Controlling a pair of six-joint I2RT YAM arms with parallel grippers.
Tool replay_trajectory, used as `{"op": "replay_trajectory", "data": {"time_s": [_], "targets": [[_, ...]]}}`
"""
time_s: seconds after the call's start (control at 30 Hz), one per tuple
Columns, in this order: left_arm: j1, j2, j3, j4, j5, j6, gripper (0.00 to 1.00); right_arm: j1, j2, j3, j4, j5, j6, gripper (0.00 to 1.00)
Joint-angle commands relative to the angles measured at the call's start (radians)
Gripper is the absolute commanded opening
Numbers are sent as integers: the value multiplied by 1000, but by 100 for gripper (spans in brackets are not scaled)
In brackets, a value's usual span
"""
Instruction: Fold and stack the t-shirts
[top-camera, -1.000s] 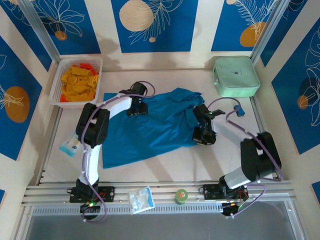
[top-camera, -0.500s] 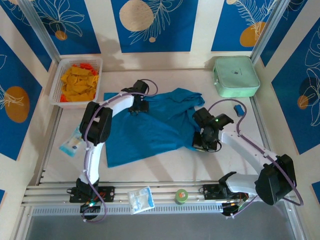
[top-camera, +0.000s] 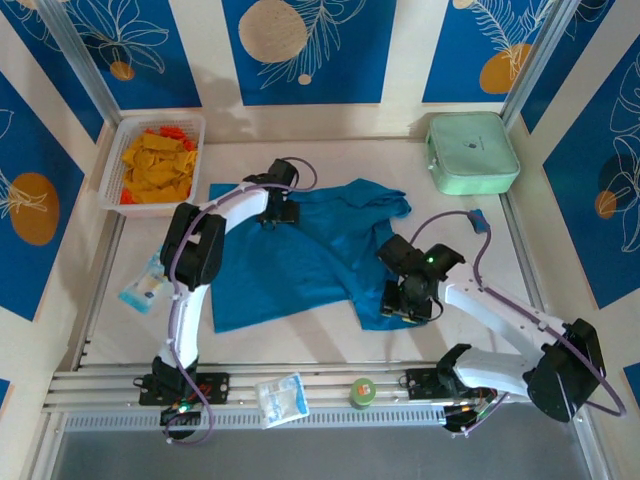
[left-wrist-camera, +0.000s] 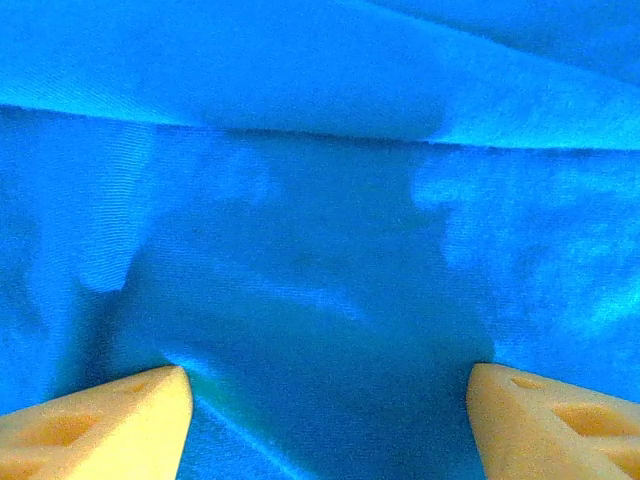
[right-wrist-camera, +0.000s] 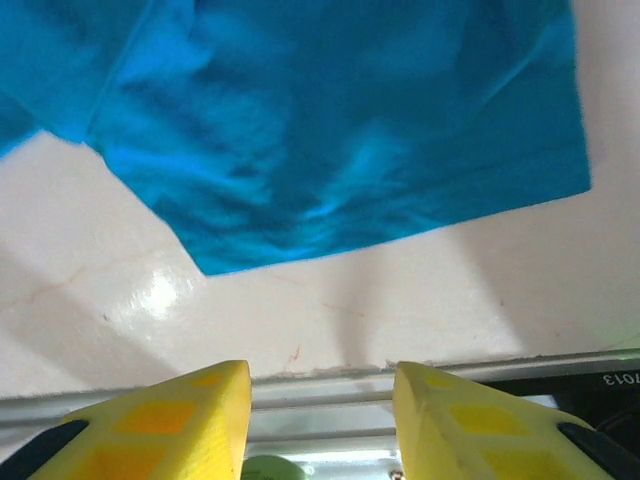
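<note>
T-shirt: teal, spread rumpled over table, directly beneath left gripper and just ahead of right gripper. Left gripper: gaping wide, low over cloth, holding nothing. Right gripper: partly parted, empty, above bare table just short of a cloth edge. Probably still being spread flat, folding and stacking not yet begun. Next move likely calls for picking a free edge, pinching one layer cleanly, then carrying it across. Long axis seemingly running from left gripper's side toward right gripper's; neck end versus hem too rumpled to tell.
</note>
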Motion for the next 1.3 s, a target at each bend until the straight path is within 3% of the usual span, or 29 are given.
{"op": "replay_trajectory", "data": {"time_s": [0.0, 0.2, 0.47, 0.63, 0.87, 0.93, 1.07, 1.27], "targets": [[-21, -50, 9, -63, -14, 34, 76, -87, 35, 71, 10, 33, -97, 42], [-50, -254, -104, -96, -49, 35, 80, -291, 252, 156, 193, -32, -301, 37], [-54, -497, -435, -132, -132, -53, 83, -257, 583, 389, 227, 103, -430, 55], [-46, -472, -582, -85, -151, -109, 83, -246, 732, 496, 203, 181, -447, 58], [-40, -327, -634, -27, -152, -162, 81, -219, 906, 633, 125, 316, -411, 57], [-40, -317, -649, -25, -157, -163, 80, -221, 934, 646, 111, 378, -402, 54], [-34, -353, -701, -23, -166, -146, 80, -275, 919, 620, 83, 500, -389, 30], [-34, -384, -739, -13, -144, -151, 79, -439, 785, 475, 130, 495, -401, 31]]}}
